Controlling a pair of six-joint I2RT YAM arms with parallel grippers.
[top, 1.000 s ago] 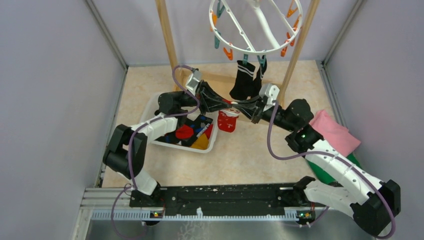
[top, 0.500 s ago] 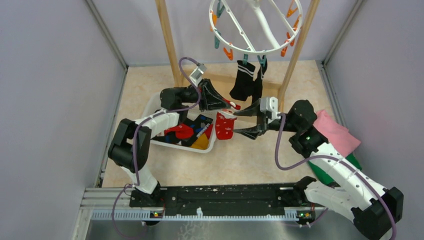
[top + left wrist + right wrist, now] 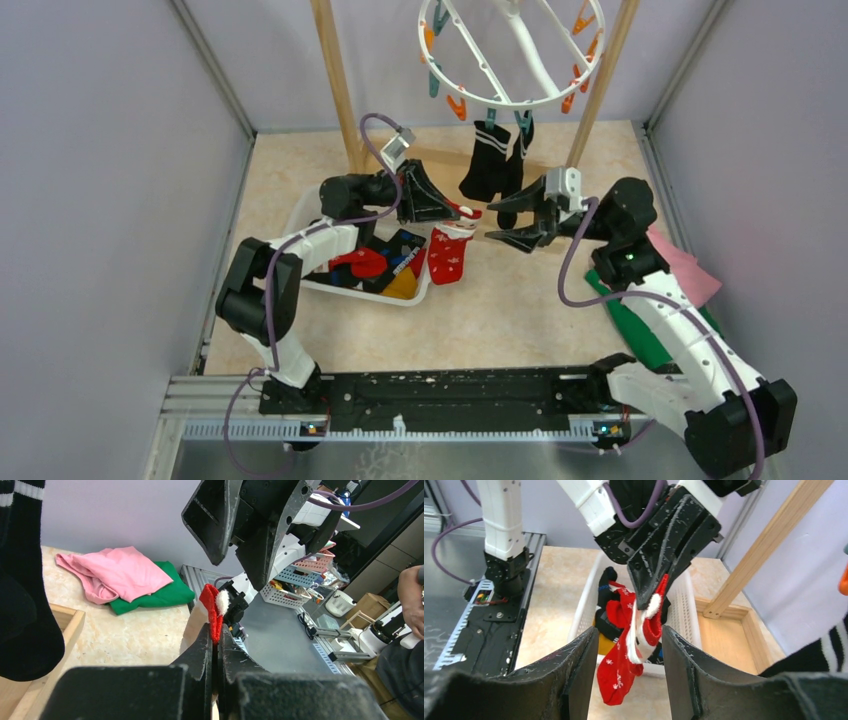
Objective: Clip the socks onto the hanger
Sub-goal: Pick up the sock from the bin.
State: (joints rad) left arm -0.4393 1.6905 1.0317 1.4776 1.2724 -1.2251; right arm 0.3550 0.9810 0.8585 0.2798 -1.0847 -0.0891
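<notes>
My left gripper [image 3: 462, 211] is shut on the cuff of a red sock [image 3: 448, 253] with white marks, which hangs down beside the basket; the cuff shows between its fingertips in the left wrist view [image 3: 214, 611], and the whole sock hangs in the right wrist view [image 3: 626, 655]. My right gripper [image 3: 497, 222] is open and empty, just right of the sock. The white ring hanger [image 3: 520, 60] with orange and teal pegs hangs above. Two black socks with white stripes [image 3: 490, 160] are clipped to it.
A white mesh basket [image 3: 300, 215] under my left arm holds several socks: red [image 3: 366, 264], yellow-orange [image 3: 403, 287], black. Wooden rack posts [image 3: 336, 80] stand at the back. Pink cloth [image 3: 684, 272] on green cloth [image 3: 640, 325] lies at the right.
My right gripper let go of the red sock, opened and drew back to the right. My left gripper kept hold of the cuff and stayed at about the same height.
</notes>
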